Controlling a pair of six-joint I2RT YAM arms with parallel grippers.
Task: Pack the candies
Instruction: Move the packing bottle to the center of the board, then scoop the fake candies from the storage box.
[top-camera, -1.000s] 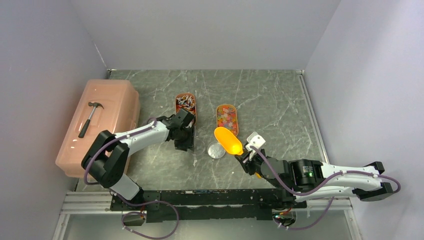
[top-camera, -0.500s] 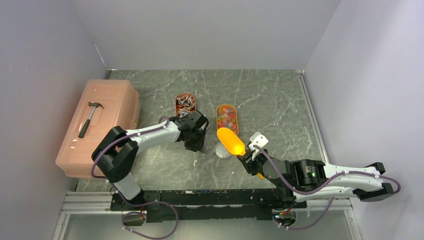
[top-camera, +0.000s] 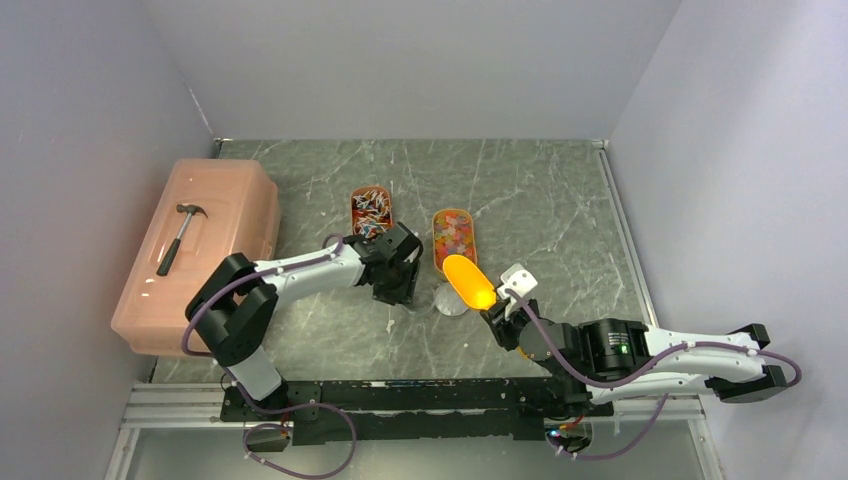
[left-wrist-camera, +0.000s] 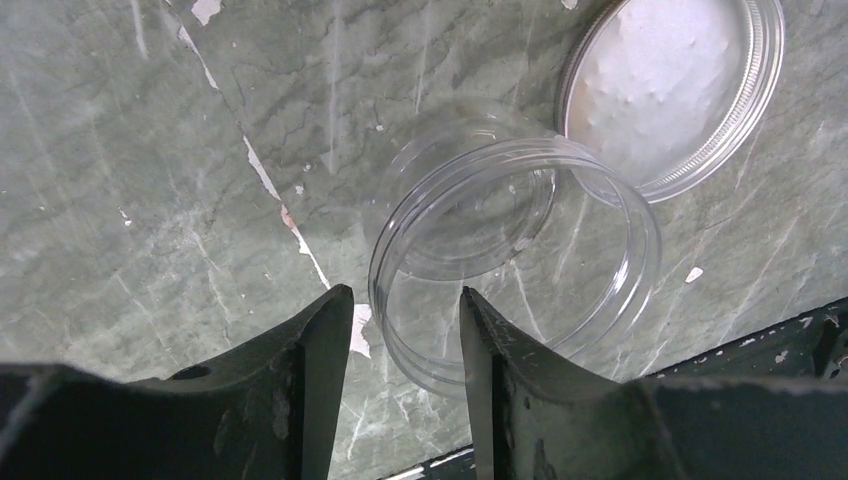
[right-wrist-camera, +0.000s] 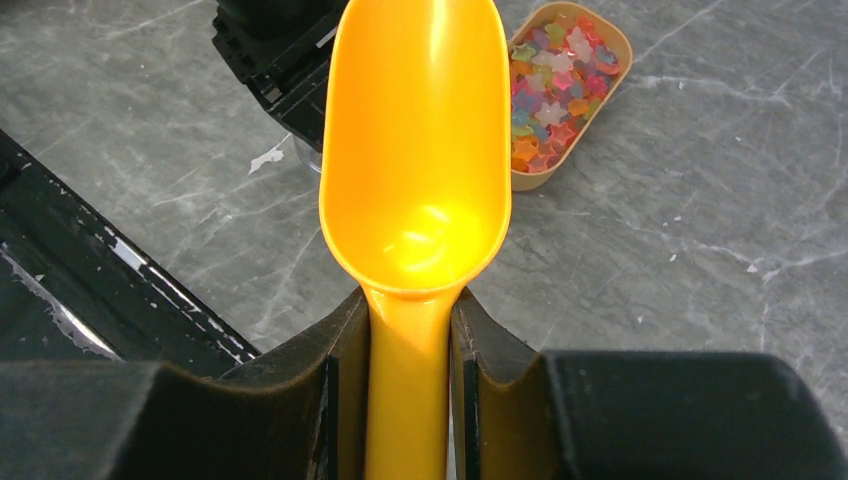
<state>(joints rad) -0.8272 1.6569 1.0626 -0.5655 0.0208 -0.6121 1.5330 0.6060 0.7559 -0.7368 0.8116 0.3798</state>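
Observation:
Glossy candies (top-camera: 453, 232) fill an oval orange tray; wrapped candies (top-camera: 371, 205) fill a second tray to its left. My left gripper (top-camera: 400, 292) stands open, its jaws (left-wrist-camera: 405, 300) straddling the near wall of a clear empty jar (left-wrist-camera: 515, 260) with a gap on each side. The jar's clear lid (left-wrist-camera: 670, 90) lies against the jar's far right side. My right gripper (right-wrist-camera: 410, 300) is shut on the handle of an empty yellow-orange scoop (right-wrist-camera: 415, 150). The scoop (top-camera: 470, 283) hovers over the lid, pointing at the glossy candies (right-wrist-camera: 565, 90).
A pink plastic box (top-camera: 215, 215) with a hammer (top-camera: 180, 235) on top stands at the table's left edge. The black rail (top-camera: 400, 395) of the arm bases runs along the near edge. Grey walls close in the table on three sides.
My left arm has swung right, away from the wrapped-candy tray and up beside the lid, and its jaws have widened a little. The right gripper has carried the scoop slightly right.

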